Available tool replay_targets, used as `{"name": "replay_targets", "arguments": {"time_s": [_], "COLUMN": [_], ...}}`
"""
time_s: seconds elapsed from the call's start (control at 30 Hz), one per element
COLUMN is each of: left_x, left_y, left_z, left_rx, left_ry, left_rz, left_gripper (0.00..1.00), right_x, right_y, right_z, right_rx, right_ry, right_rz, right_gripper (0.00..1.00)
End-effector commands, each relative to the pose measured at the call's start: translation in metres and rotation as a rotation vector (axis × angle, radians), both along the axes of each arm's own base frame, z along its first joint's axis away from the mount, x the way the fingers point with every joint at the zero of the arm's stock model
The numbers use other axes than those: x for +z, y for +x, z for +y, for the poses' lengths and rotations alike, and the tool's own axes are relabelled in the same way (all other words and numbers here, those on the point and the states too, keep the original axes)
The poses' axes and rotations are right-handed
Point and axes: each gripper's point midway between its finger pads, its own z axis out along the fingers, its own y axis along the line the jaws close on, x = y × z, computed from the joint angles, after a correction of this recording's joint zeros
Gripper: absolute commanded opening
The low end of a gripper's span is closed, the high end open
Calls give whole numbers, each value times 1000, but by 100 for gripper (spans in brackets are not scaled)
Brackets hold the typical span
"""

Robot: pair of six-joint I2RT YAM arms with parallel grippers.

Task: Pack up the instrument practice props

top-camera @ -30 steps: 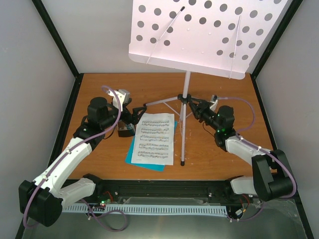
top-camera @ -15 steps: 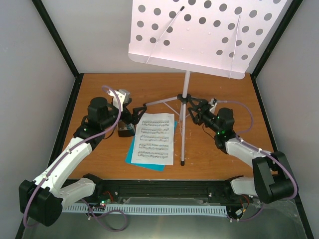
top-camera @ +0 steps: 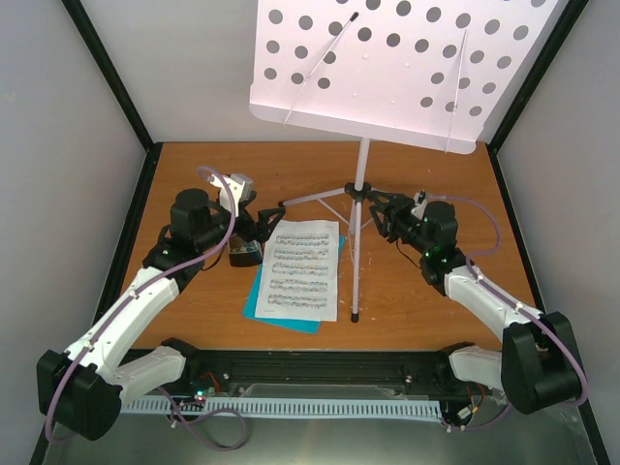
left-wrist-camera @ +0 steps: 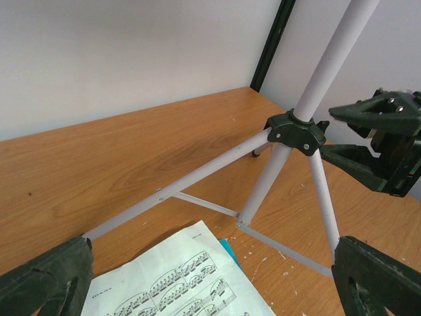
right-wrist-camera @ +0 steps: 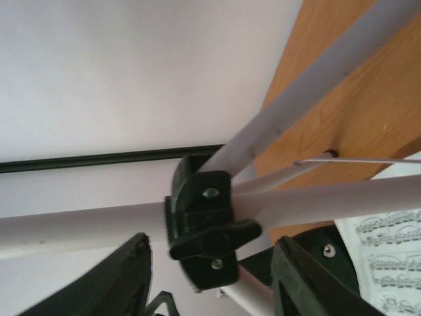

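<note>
The silver tripod music stand (top-camera: 363,165) stands at the table's back, its white perforated desk (top-camera: 387,68) high above. White sheet music (top-camera: 300,269) lies on a teal folder (top-camera: 254,305) in front of it. A small black metronome (top-camera: 244,254) sits left of the sheet. My left gripper (top-camera: 266,218) is open and empty, hovering over the sheet's top corner (left-wrist-camera: 177,283) and facing the stand's hub (left-wrist-camera: 296,131). My right gripper (top-camera: 381,208) is open, with its fingers (right-wrist-camera: 316,276) either side of the black hub and wing knob (right-wrist-camera: 210,237), not touching.
The stand's three legs (top-camera: 355,281) spread over the wooden table (top-camera: 436,300); one runs forward beside the sheet. Black frame posts and white walls enclose the table on three sides.
My right arm has swung its elbow outward to the right and the gripper has turned a little in place by the stand's hub. My left arm has not moved.
</note>
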Motion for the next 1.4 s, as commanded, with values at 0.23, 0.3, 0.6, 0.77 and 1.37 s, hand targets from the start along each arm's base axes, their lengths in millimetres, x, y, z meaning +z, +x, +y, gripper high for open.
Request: {"name": "replay_targets", "arguments": {"time_s": [0.23,0.3,0.6,0.77,1.37], "left_x": [14,15,14,14,15], "left_y": [-1,-2,-2,-2,-3], "left_z": [1,1,0,0,0], "left_rx": [-12,-14,-20,-20,-19], "left_ry": [0,-3,-5,-4,-4], "left_rz": [-61,-63,-60,-60,-62], "left_gripper": [100,99,99,100,99], "right_x": [8,9,6,4,3], "right_y": [10,10,12,10,20], "right_z": [4,4,5,5,6], "right_rx": [-6,-10,-3,-2,-1], "right_ry": [17,17,18,23,30], "right_rz": [19,19,27,22,-80], "right_gripper": [42,44,16,3,24]}}
